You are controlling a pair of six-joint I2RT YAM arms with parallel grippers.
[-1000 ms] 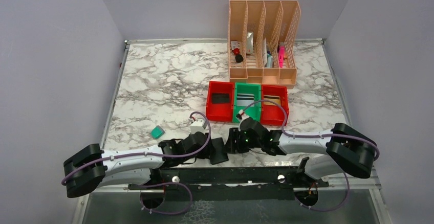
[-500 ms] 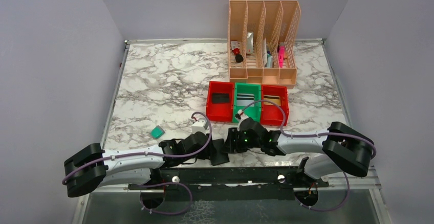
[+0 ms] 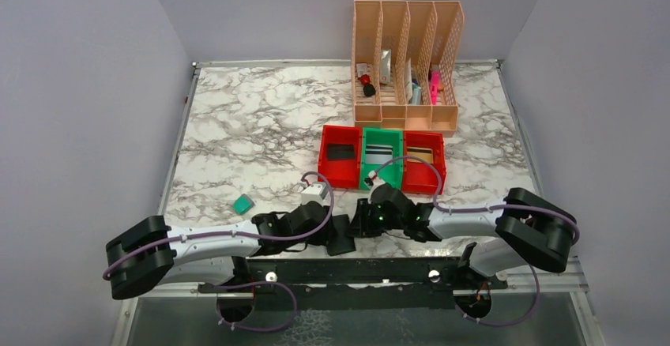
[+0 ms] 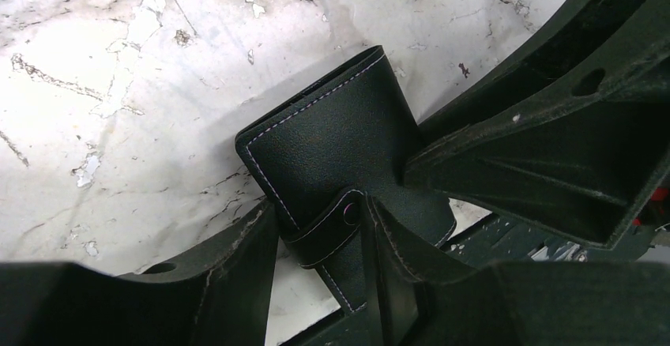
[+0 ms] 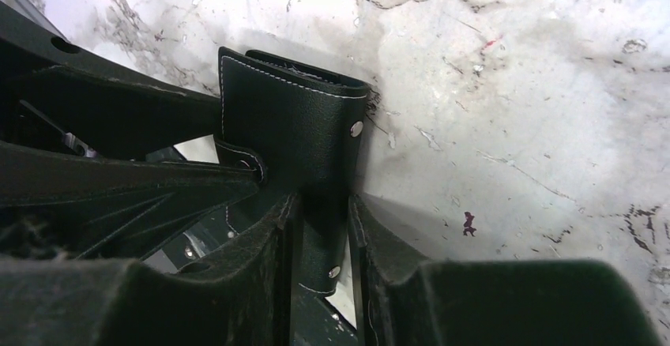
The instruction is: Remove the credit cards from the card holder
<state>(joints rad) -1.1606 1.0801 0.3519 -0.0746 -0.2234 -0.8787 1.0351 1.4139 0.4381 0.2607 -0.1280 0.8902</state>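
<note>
Marble surface [image 3: 253, 125]: peach file rack [image 3: 367, 38] up at 1 o'clock, a red bin [image 3: 325, 156], green bin [image 3: 382, 133] and second red bin [image 3: 437, 166] touching in a row below it, and a tiny teal block [image 3: 242, 203] at 8 o'clock.

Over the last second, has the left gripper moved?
Yes. The left gripper, open at the card holder, has shifted slightly right, away from the teal block toward the right gripper.

Top cam overlooks whole counter [image 3: 253, 125] from above; wrist cams close-up, viewing same card holder [image 4: 332, 148] from opposite sides.
</note>
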